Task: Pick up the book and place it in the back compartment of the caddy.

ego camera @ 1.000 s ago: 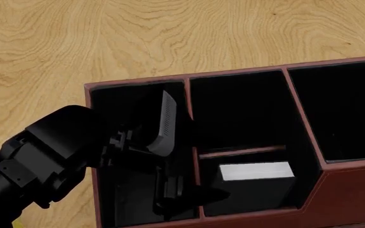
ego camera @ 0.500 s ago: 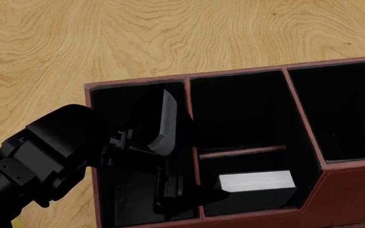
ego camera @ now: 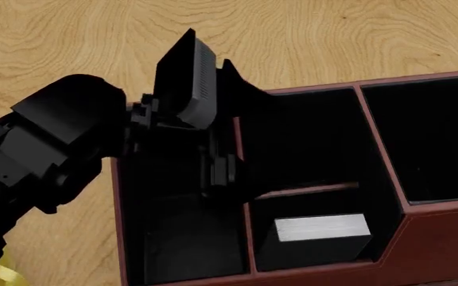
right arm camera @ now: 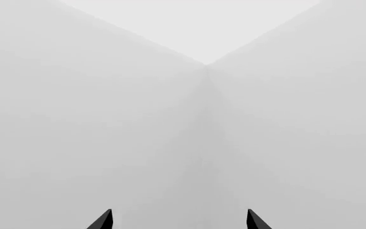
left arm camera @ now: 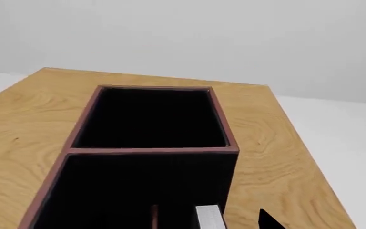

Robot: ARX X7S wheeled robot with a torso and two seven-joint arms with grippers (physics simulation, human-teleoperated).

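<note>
The thick black hardcover book with white page edges (ego camera: pixel 322 229) stands in the smallest black-lined cell (ego camera: pixel 312 205) of the dark red-brown rectangular organiser box (ego camera: pixel 420 229), the short end of the middle strip closed off by a thin cross divider (ego camera: pixel 305 191), with its pale page edges facing up. In the left wrist view the page edges (left arm camera: pixel 209 217) show only as a pale sliver at the frame's edge. Nothing grips the book, so the placement looks done and the step in hand seems to be the retreat: it is best made straight up and away from the box, keeping the fingers off the partition beside them so the box is not nudged. The left hand (ego camera: pixel 213 113) hangs above the long side cell, its two dark fingers spread wide and holding nothing, one finger (ego camera: pixel 193 80) over the far rim and the pale wooden counter (ego camera: pixel 70 47), the other down near the partition. The right hand (right arm camera: pixel 178 220) shows two parted fingertips against a blank grey background, also with nothing between them.
</note>
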